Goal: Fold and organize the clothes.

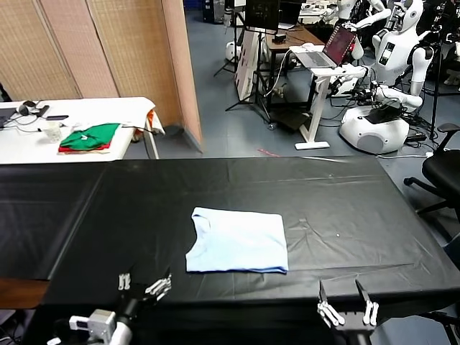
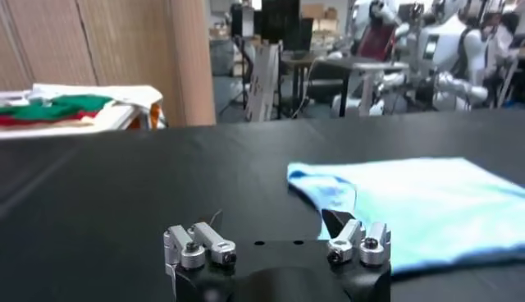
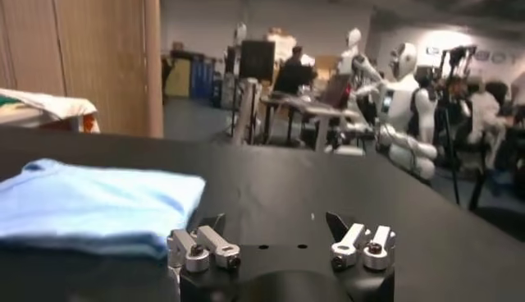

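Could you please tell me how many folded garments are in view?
3: a pale blue T-shirt on the black table, plus green and red garments stacked on the white table; others may be hidden.

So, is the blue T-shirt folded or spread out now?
Folded. The T-shirt lies as a compact rectangle on the black table, no sleeves sticking out, layered edges along its near side.

Black table cover; white side table bearing green and red folded garments; laptop; white robots behind.
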Robot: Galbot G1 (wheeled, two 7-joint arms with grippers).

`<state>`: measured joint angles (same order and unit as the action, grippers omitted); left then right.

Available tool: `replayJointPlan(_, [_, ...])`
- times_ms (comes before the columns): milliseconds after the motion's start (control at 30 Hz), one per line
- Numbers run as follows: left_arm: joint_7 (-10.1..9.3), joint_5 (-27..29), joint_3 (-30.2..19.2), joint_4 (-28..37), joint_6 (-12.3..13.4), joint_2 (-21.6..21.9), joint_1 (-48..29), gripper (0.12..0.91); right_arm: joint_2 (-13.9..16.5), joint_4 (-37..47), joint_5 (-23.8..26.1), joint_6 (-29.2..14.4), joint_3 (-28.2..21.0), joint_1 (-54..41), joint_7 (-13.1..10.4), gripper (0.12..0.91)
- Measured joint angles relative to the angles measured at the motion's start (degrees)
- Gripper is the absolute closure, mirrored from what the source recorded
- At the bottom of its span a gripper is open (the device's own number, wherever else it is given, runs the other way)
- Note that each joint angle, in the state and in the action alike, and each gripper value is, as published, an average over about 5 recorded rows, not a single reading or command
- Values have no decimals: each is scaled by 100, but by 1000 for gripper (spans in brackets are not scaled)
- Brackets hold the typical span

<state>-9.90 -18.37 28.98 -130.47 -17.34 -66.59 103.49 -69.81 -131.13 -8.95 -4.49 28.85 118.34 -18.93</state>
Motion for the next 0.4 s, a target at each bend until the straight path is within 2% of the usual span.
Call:
replayJointPlan(100, [10, -14, 100, -53, -48, 5, 136, 123, -1, -168, -93, 116, 1, 231, -83, 118])
replayJointPlan(400, [72, -70, 260, -103, -63, 28, 286, 123, 0, -387, -126, 172, -7, 468, -95, 118])
